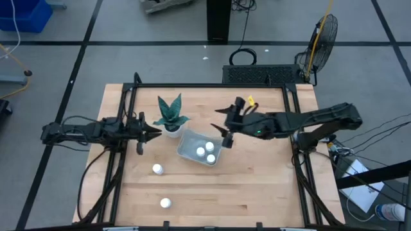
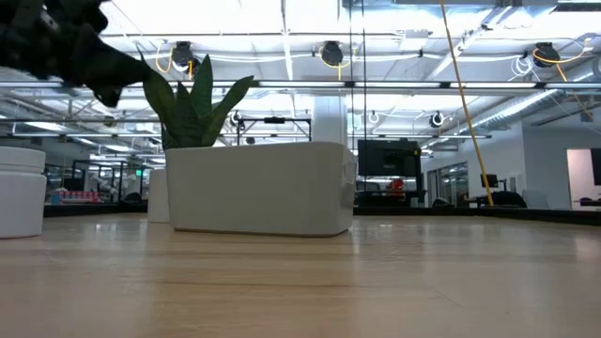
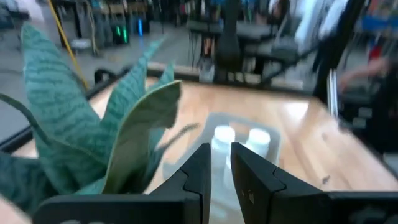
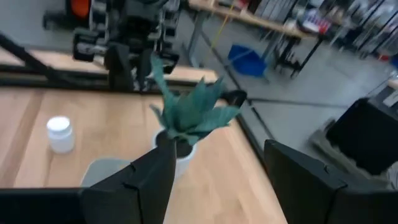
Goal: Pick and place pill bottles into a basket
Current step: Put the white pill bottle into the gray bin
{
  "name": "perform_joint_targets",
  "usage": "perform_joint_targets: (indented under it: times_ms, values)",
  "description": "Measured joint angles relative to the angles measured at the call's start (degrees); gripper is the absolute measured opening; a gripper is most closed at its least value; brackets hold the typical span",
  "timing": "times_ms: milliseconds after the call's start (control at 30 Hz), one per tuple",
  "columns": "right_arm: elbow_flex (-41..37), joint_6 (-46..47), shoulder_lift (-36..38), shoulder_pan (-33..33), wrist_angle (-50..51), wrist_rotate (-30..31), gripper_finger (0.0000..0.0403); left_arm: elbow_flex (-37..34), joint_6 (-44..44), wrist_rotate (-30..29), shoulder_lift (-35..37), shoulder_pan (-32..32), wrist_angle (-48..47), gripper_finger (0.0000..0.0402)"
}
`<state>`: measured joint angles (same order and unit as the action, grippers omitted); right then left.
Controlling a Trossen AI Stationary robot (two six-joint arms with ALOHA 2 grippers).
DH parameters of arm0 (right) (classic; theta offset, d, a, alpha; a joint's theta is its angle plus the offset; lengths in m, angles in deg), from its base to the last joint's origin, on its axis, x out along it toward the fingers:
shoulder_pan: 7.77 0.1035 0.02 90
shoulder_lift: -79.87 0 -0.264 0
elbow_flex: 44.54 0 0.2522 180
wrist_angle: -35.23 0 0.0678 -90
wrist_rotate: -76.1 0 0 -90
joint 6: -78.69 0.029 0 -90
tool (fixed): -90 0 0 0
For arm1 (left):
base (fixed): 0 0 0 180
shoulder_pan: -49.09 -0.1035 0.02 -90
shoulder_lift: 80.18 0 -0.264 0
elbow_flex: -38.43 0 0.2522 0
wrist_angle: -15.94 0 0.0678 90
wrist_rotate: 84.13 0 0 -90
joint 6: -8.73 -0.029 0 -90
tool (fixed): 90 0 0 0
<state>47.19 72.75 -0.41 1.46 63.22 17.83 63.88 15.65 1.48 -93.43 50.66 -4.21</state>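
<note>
1. Over the middle of the high view, the basket [image 1: 198, 147] sits on the wooden counter [image 1: 257, 186] with three pill bottles [image 1: 209, 147] inside it. Two more stand loose on the counter toward the lower left of the frame, one [image 1: 157, 169] nearer the basket and one [image 1: 166, 203] close to the bottom edge. So I'd judge three of five placed and two left to fetch. The right gripper [image 1: 227, 127] hovers just past the basket's upper right corner, fingers spread and holding nothing. The left gripper [image 1: 156, 133] points at the potted plant [image 1: 171, 115] from the frame's left, empty.

2. At counter height in the low view, the basket [image 2: 258, 188] fills the centre, with the plant's leaves [image 2: 188, 99] rising behind its left end. One loose bottle [image 2: 21, 192] looms large at the left edge. A dark arm part crosses the upper left corner; I can't say which arm.

3. Through the left wrist view, the left gripper [image 3: 220, 163] has its fingers nearly together with nothing between them. Beyond them the basket [image 3: 270, 124] shows two bottle caps [image 3: 224, 132], and plant leaves [image 3: 93, 130] crowd the left.

4. Through the right wrist view, the right gripper [image 4: 214, 177] is wide apart and empty. The plant [image 4: 186, 112] stands centre, a loose bottle [image 4: 60, 134] at left, and the basket's rim [image 4: 102, 167] peeks in at the bottom.
</note>
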Motion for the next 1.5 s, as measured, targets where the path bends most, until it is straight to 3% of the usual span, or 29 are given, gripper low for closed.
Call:
perform_joint_targets:
  times_ms: [300, 533, 700, 767, 867, 1067, 1500]
  values:
    - [-18.06, -1.72, 9.78, -5.77, -17.38, -0.06, 0.0235, 19.62, -3.54, -8.65, -10.3, 5.37, -24.68, 0.0065]
    - [-26.58, -6.53, 13.47, -7.85, -30.35, -0.24, 0.0235, 34.74, 5.61, -8.72, -28.69, 7.68, -44.44, 0.0065]
    - [-28.67, -8.64, 14.41, -8.05, -35.04, -0.34, 0.0235, 46.14, 6.21, -9.09, -40.23, 10.85, -54.3, 0.0047]
    - [-28.74, -8.72, 14.41, -8.05, -34.92, -0.4, 0.0235, 49.16, 5.62, -6.1, -43.0, 12.55, -55.73, 0.0023]
    - [-28.74, -8.97, 14.45, -8.02, -35.01, -0.42, 0.0235, 51.64, 9.54, 2.9, -46.09, 14.62, -59.11, 0.0008]
    - [-28.74, -9.77, 14.45, -8.02, -35.03, -0.44, 0.0235, 52.82, 28.11, 11.09, -49.67, 18.04, -70.3, 0.0051]
    - [-28.74, -9.58, 14.43, -7.96, -35.41, -1.99, 0.0235, 51.14, 32.12, 13.89, -54.56, 19.4, -75.23, 0.0192]
